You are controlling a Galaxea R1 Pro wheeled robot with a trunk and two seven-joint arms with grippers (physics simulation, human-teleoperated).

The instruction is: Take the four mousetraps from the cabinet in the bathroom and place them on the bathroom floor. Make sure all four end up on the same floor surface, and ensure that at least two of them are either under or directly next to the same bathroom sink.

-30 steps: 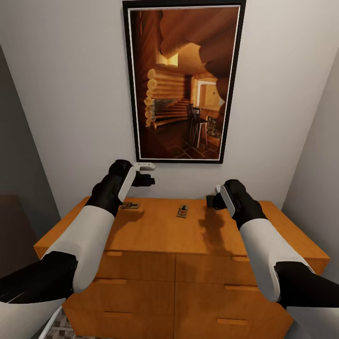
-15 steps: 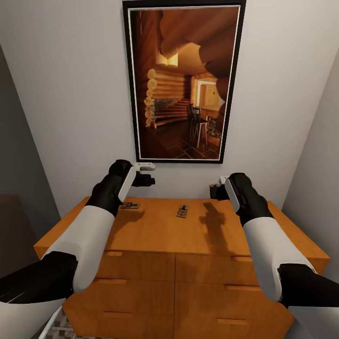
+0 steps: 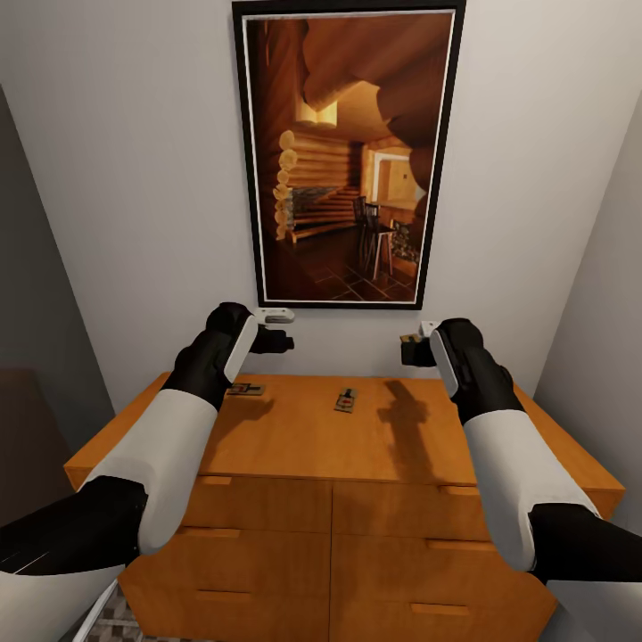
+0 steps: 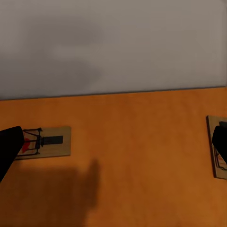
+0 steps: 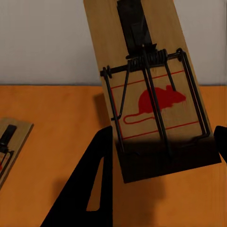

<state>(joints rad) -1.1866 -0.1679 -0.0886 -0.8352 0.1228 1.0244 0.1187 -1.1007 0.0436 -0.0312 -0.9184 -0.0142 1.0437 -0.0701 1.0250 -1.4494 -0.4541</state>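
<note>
Right gripper [image 3: 412, 349] is clamped on a mousetrap [image 5: 151, 90], held in the air above the cabinet [image 3: 357, 446] top, near the wall. The trap looks light, stiff and flat, with thin wire parts likely fragile; best held by the board's end, clear of the spring bar, as here. Two more mousetraps lie on the cabinet top: one [image 3: 346, 400] mid-top, one [image 3: 244, 389] under the left gripper [image 3: 278, 341]. Left fingers are apart in the wrist view, hovering above the top. Both arms reach forward, elbows bent, wrists raised; framed picture [image 3: 348, 152] behind.
</note>
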